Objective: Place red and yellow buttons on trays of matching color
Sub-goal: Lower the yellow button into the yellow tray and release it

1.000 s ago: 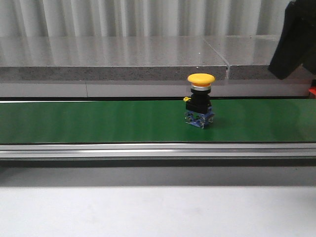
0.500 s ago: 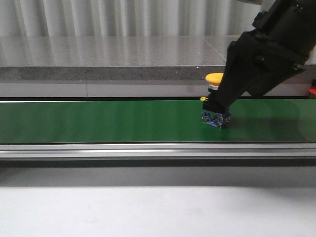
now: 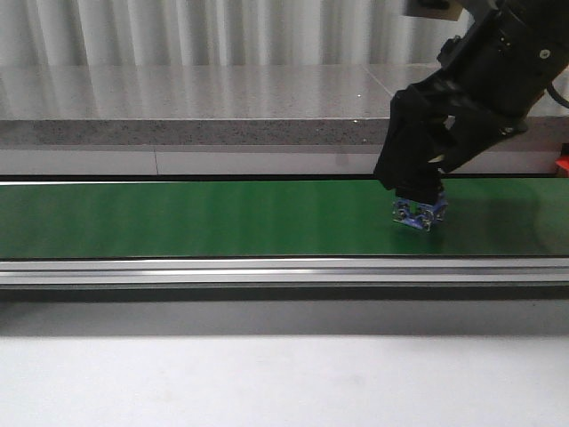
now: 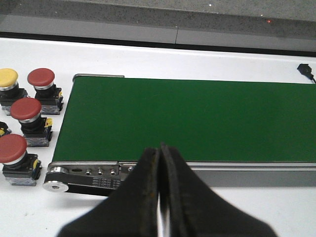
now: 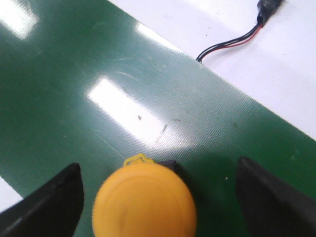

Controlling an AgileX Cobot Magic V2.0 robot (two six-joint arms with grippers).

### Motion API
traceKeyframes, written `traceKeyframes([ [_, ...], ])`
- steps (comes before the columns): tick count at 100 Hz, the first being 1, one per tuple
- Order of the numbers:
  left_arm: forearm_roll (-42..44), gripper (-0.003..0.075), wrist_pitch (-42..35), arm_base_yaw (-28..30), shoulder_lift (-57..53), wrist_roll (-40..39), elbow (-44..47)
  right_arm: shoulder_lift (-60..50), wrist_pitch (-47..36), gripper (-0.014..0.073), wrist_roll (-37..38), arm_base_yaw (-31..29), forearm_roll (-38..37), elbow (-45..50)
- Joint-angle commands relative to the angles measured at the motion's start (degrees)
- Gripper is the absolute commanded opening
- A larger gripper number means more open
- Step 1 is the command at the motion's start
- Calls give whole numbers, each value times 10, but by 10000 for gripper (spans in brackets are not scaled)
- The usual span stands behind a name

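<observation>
Yellow button [image 5: 144, 201] on green belt [image 5: 98, 98], between parted right fingers [image 5: 52, 205]

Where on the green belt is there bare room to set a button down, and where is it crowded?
The green belt is bare from its left end up to the right gripper, which straddles the yellow button. Off the left end, the spare buttons crowd the white table.
</observation>
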Motion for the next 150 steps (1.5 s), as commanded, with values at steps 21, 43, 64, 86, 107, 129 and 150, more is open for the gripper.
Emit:
traceKeyframes([
  [21,-3,-21,-42,-4,3,-1,-15,-20,13,180,-9,-2,17,-16],
  [43,-3,-21,-42,-4,3,-1,-15,-52,39,67,13,-8,6,-41],
  [64,-3,-21,-42,-4,3,-1,-15,-125,53,67,80,-77,-48,-66],
  [86,-3,-21,-42,-4,3,-1,-15,-169,50,67,195,-253,-66,-66],
  [107,-3,-21,-42,-4,3,-1,-15,-168,2,67,290,-409,-66,-44],
  [129,-3,-21,-42,-4,3,-1,-15,-142,-57,67,376,-527,-66,7],
  [150,-3,-21,-42,-4,3,-1,-15,-95,-71,67,378,-531,-59,53],
])
